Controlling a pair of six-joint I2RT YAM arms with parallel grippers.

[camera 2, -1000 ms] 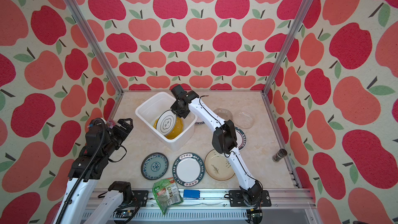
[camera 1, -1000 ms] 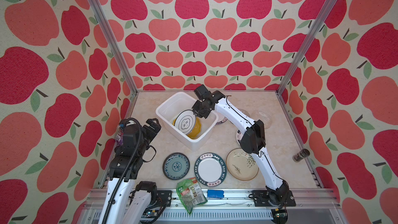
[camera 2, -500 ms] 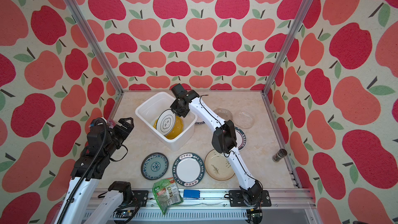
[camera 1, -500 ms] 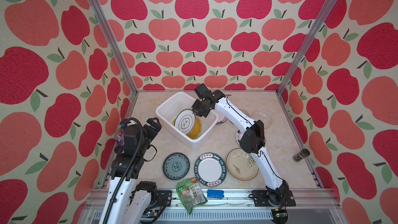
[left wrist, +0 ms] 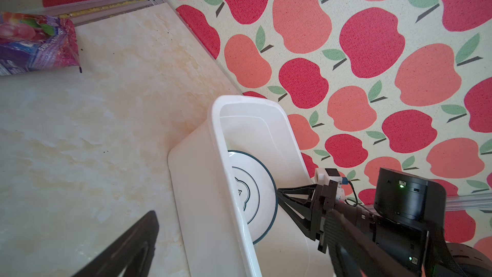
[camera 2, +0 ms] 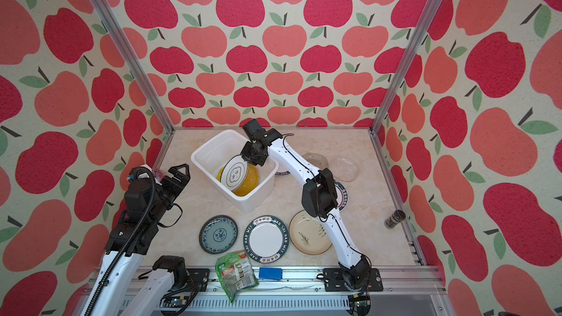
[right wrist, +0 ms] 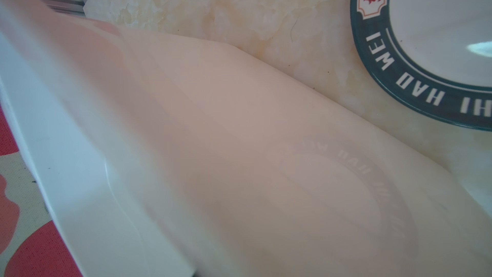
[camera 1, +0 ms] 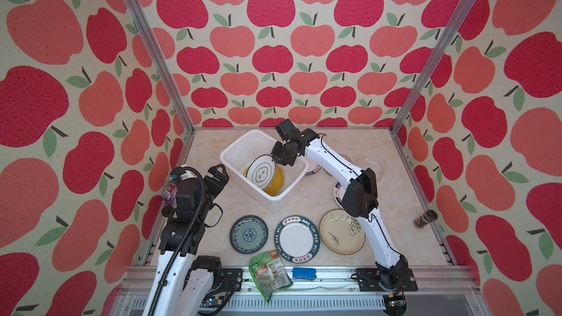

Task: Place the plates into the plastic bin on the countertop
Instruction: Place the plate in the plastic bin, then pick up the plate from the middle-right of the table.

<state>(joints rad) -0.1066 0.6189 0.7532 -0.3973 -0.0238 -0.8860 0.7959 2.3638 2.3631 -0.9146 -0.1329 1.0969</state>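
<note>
Green pkt [camera 1: 269, 272] just beside lettered plate [camera 1: 297, 239].

plastic bin [camera 1: 223, 155] far corner: apparently free | middle: tilted plate [camera 1: 262, 173], right gripper [camera 1: 277, 159] block

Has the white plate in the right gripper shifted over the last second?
No. The white plate keeps its spot relative to the plastic bin, the right gripper at its rim.
</note>
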